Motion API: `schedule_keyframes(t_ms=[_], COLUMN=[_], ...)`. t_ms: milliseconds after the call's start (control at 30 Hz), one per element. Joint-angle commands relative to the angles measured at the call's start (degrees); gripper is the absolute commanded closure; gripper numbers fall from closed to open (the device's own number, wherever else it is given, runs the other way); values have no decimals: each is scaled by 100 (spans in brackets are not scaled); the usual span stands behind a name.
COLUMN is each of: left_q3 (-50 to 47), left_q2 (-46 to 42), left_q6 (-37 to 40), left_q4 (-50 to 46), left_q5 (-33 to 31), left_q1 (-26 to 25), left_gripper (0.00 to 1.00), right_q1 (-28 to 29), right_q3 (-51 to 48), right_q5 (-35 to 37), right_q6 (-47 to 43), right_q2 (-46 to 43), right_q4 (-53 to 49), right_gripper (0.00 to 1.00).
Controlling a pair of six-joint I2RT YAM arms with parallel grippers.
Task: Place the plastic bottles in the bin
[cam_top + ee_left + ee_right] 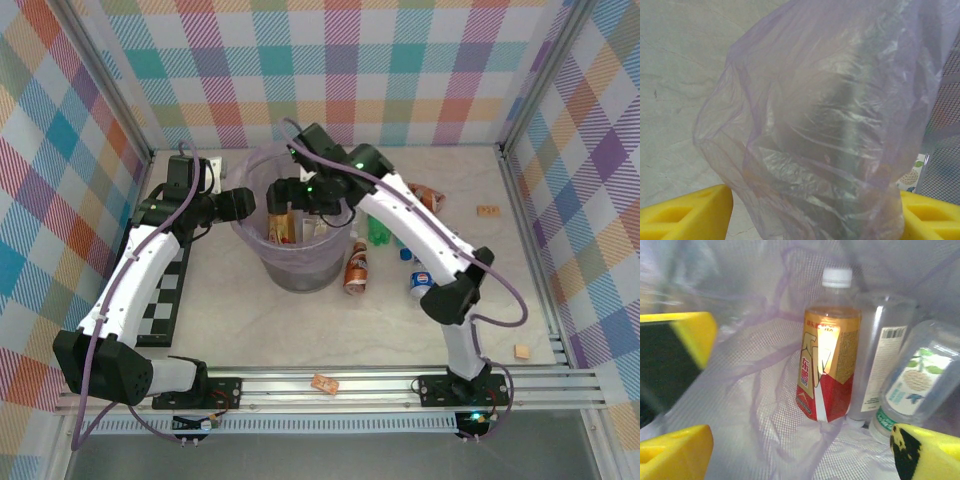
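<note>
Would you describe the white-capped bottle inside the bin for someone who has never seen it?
Find the bin near the centre of the top view and look inside its lilac liner. The white-capped bottle stands leftmost in the right wrist view. It holds amber liquid under a gold-and-red label, whereas the barcode bottle and leaf-label bottle beside it are clear.

Pastel plaid walls [350,60], pale marbled tabletop [300,330].
</note>
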Motion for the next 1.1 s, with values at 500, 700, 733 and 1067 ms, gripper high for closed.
schedule_keyframes(t_ms=[500, 700, 733, 1067], left_q3=[-26, -17, -16, -12], left_q2=[-69, -56, -52, -92], left_q6=[93, 101, 101, 115], left_q4=[-142, -139, -149, -169], left_q5=[-97, -117, -117, -110], left_q1=[86, 86, 86, 91], left_gripper=[30, 30, 30, 30], right_q1=[-1192, -2427, -2554, -3852], right_q3=[-2224, -4360, -4686, -6806], right_q5=[1641, 872, 773, 1150], right_q6=[-845, -882, -891, -1220], right_q2=[-2593, -3471, -3523, -3562], right_q4=[-1480, -1041, -970, -128], right_gripper=[7, 8, 8, 15])
